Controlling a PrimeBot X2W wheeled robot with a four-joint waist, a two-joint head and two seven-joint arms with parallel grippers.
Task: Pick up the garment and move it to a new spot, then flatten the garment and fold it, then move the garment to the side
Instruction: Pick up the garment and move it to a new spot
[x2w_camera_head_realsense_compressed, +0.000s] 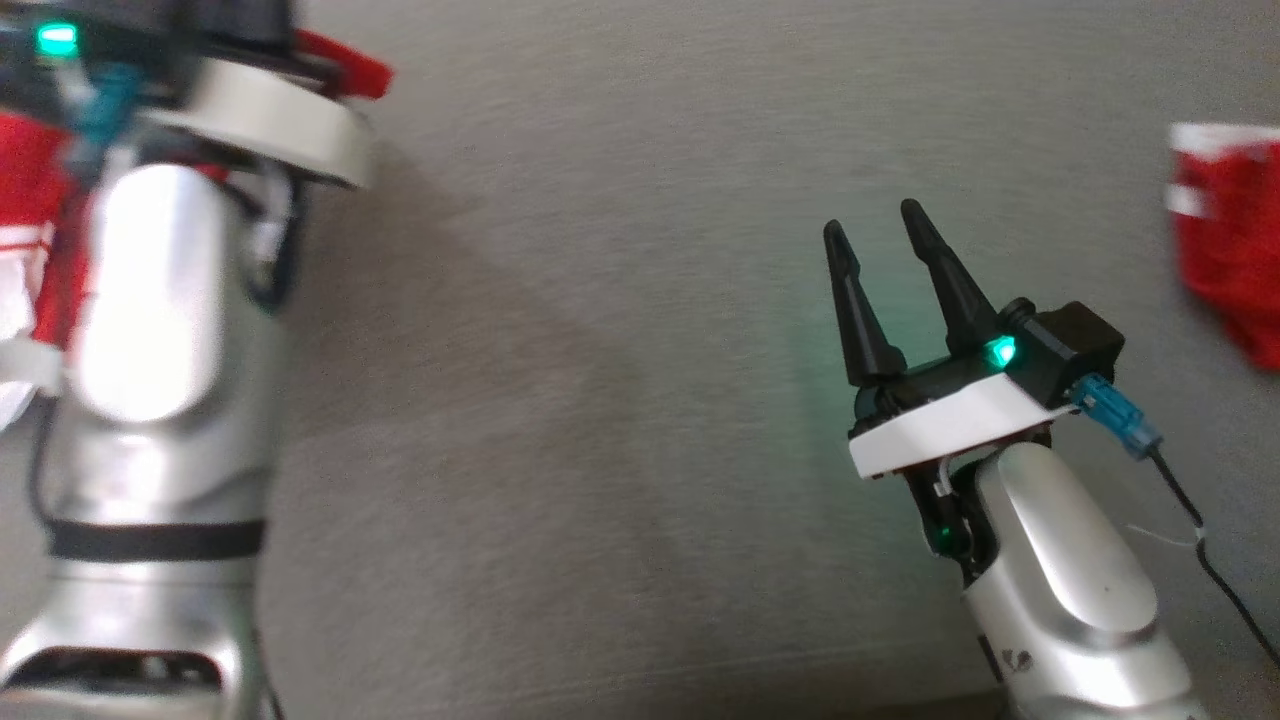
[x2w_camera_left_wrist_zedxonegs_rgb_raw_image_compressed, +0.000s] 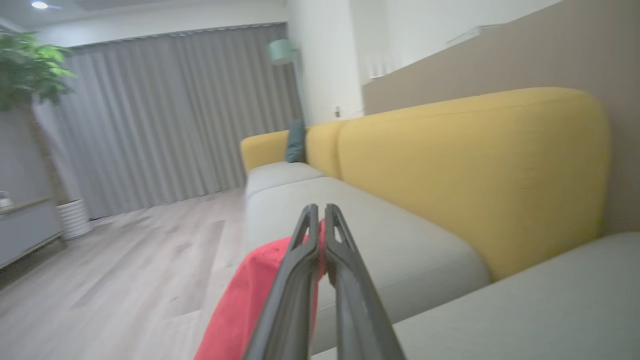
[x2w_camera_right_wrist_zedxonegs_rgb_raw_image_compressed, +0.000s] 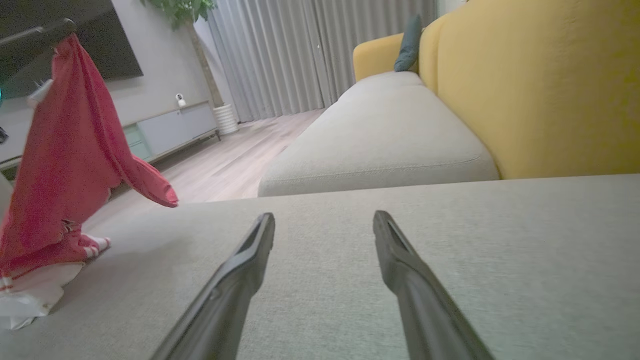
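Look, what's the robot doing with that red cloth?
The robot's left gripper is shut on a red garment and holds it up by one end above the grey sofa seat. The garment hangs down, its lower end resting on the seat. The right gripper is open and empty, low over the seat nearby. Nothing is flattened or folded yet.

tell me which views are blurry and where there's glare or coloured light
Head view: the left forearm is motion-blurred with white glare, and green light tints the sofa seat beside the right gripper. Left wrist view: smeared throughout. Right wrist view: sharpest, garment slightly soft.
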